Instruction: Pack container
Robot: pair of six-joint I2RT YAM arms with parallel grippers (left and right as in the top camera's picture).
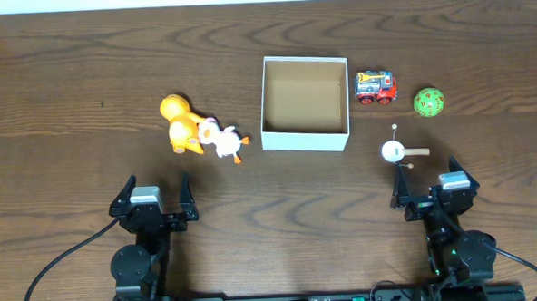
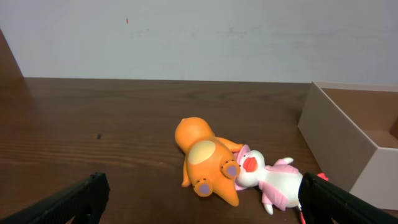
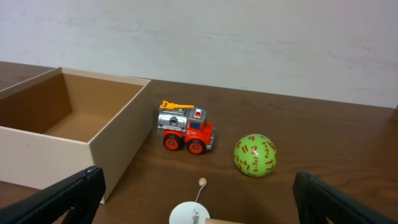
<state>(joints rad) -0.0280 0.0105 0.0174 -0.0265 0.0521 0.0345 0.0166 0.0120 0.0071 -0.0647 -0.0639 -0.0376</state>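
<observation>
The dark wooden table (image 1: 48,87) carries everything. The container (image 1: 305,141) stands open and empty near its middle, further out than my two arms and between them. Left of it lie an orange plush animal (image 1: 180,127) and, touching it, a white-and-pink toy animal (image 1: 224,142). Right of it sit a toy fire truck (image 1: 375,87) and a green numbered ball (image 1: 429,101), and nearer me a small white disc with wooden pegs (image 1: 393,150). My left gripper (image 1: 156,185) and right gripper (image 1: 426,171) are both spread wide, holding nothing. As I judge it, seizing one of the touching animals may drag the other along, a glancing finger could send the ball or the wheeled truck rolling away, and the light box may slide if I bump its wall. The wood looks smooth and level; a plain pale wall (image 2: 199,37) stands behind it
</observation>
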